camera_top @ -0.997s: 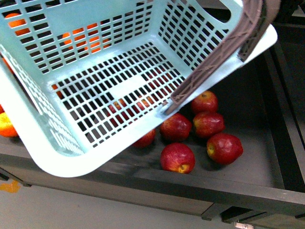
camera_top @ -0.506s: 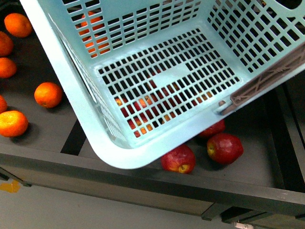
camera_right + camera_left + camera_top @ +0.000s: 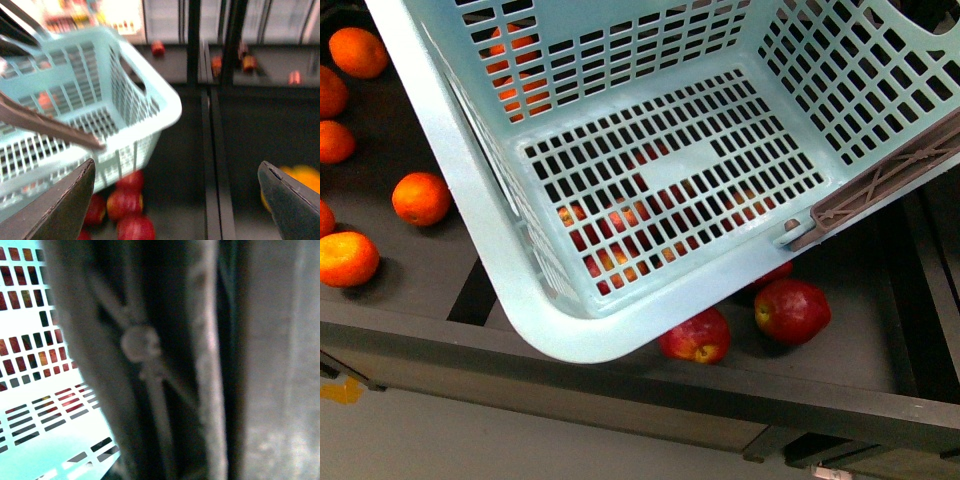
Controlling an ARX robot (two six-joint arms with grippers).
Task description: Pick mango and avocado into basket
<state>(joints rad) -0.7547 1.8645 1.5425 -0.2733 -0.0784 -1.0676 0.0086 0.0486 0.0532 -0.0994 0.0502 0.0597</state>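
Note:
The light teal basket (image 3: 445, 140) hangs tilted above the fruit shelf and fills most of the front view; nothing lies in it. Its brown ribbed handle (image 3: 890, 185) crosses at the right. In the left wrist view that handle (image 3: 150, 365) fills the picture, blurred and very close, with basket floor (image 3: 35, 440) beside it. My left gripper is shut on the basket's handle; its fingers do not show apart. My right gripper (image 3: 176, 163) stands open and holds nothing, beside the basket (image 3: 150, 107). The avocado is out of view.
Red apples (image 3: 790, 310) lie on the dark shelf under the basket. Oranges (image 3: 420, 198) lie in the left compartment, past a divider (image 3: 470, 290). A blurred yellow-orange fruit (image 3: 300, 180) shows behind my right finger. The shelf's front lip (image 3: 620, 385) runs across below.
The basket has swung to the right and tilted, uncovering the oranges at the left and covering most of the apples. In the last half second it has barely moved.

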